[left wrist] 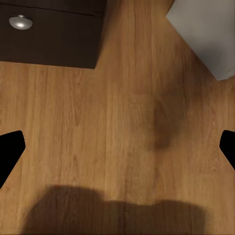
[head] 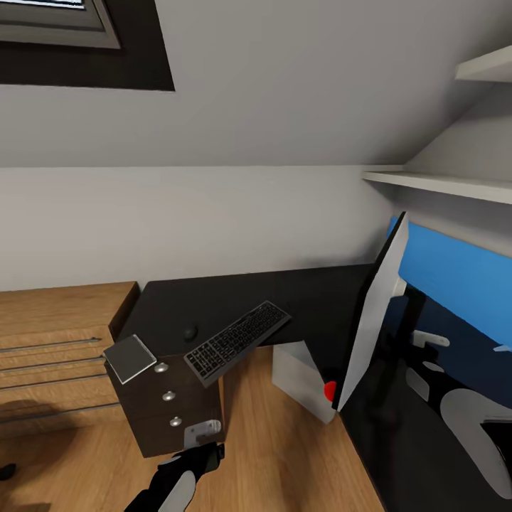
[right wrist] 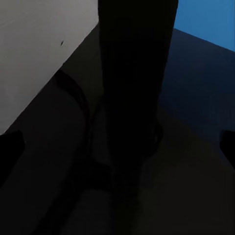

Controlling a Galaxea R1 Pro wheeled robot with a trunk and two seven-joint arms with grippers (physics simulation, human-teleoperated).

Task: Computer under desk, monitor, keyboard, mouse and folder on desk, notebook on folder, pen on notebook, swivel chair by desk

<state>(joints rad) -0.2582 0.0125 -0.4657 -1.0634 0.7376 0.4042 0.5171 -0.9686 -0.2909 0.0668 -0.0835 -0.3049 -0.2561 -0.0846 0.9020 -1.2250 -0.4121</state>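
While both jaws hang apart and empty, the keyboard (head: pixel 237 341) tilts off the surface (head: pixel 284 299) edge, mouse (head: pixel 190 332) at its nine o'clock.

Open oak floor (left wrist: pixel 112 142) lies beneath the left gripper (left wrist: pixel 117 147), its fingertips spread wide, with the black drawer cabinet (head: pixel 167 402) and the pale computer (head: pixel 302 380) flanking that gap. The keyboard (head: pixel 238 340) juts off the desk (head: pixel 284 295) edge over the cabinet. The monitor (head: pixel 370 320) walls off the desk's right wing; its stand (right wrist: pixel 132 98), apparently, blocks the right gripper's path.
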